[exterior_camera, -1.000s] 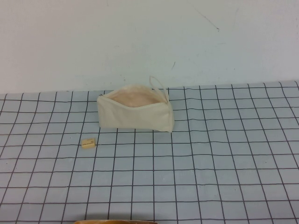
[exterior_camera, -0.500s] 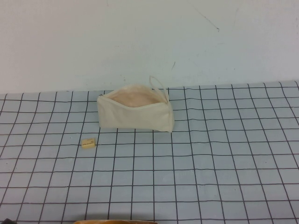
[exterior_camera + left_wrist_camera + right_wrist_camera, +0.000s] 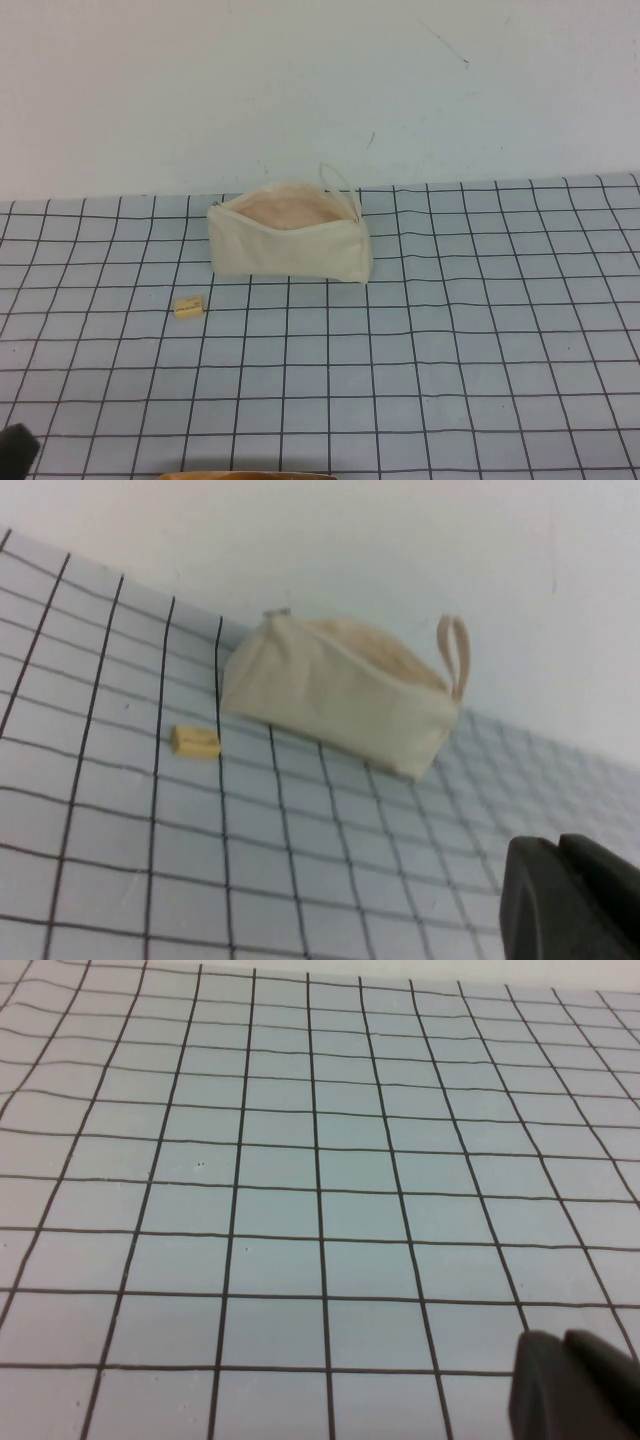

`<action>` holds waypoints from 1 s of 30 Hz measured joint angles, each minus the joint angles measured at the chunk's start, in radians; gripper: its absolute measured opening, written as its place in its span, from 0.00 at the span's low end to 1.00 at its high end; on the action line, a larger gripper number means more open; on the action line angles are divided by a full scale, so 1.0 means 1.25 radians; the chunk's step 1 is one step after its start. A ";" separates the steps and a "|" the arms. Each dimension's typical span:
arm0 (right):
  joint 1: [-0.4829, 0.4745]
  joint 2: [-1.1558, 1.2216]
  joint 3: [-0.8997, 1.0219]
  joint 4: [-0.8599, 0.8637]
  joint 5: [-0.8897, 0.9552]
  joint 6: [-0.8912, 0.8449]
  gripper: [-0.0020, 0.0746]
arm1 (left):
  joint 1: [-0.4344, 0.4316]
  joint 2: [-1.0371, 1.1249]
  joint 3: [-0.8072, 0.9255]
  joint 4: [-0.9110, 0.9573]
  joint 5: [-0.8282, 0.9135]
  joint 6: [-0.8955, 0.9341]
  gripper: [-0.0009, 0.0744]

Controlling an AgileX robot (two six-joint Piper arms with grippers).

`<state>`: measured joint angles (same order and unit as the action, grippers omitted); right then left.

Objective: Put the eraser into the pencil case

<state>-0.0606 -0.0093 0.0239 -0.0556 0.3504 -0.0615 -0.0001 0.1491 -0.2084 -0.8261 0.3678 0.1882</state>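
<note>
The pencil case (image 3: 290,240) is a cream-white fabric pouch lying at the back middle of the gridded cloth, its zip open and its pinkish lining showing, with a cord loop at its right end. It also shows in the left wrist view (image 3: 335,695). The eraser (image 3: 188,306) is a tiny pale yellow block on the cloth, in front of the pouch's left end, also in the left wrist view (image 3: 195,742). My left gripper (image 3: 562,852) is shut and empty, near the table's front left corner (image 3: 15,450), far from both. My right gripper (image 3: 562,1345) is shut and empty over bare cloth.
The grey cloth with a black grid (image 3: 450,330) covers the table up to a white wall (image 3: 300,90) behind the pouch. A tan rounded edge (image 3: 250,475) shows at the bottom middle of the high view.
My left gripper has come into the high view at the bottom left corner. The pouch and the eraser have not moved.
</note>
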 joint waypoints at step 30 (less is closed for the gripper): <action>0.000 0.000 0.000 0.000 0.000 0.000 0.02 | -0.126 1.273 -0.914 0.587 0.418 0.114 0.01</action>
<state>-0.0606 -0.0093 0.0239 -0.0556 0.3504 -0.0615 -0.1570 1.7398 -1.3514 -0.0929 0.8904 0.3305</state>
